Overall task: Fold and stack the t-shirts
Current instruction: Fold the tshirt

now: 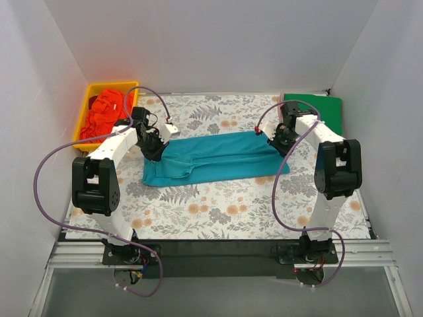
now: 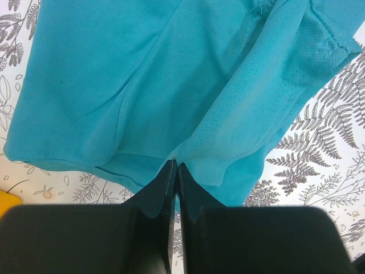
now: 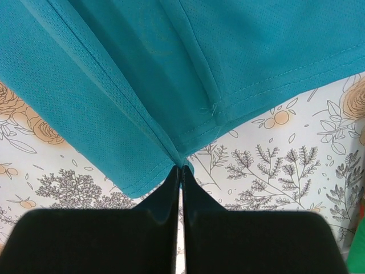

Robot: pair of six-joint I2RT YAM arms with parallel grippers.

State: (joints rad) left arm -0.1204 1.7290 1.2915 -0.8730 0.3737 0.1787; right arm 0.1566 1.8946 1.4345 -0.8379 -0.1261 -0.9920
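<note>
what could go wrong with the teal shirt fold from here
1. The left tool and right tool each pinch the teal shirt only at their very tips, so an edge may slip free when pulled.
2. The cloth runs in creases and bunched layers toward both grips, so the fold could come out uneven.

L gripper point(image 2: 174, 166) is clamped on a fold of the teal t-shirt point(image 2: 171, 74), jaws pressed together, cloth creasing up from the tips. Floral sheet point(image 2: 319, 148) shows underneath, L & R.
</note>
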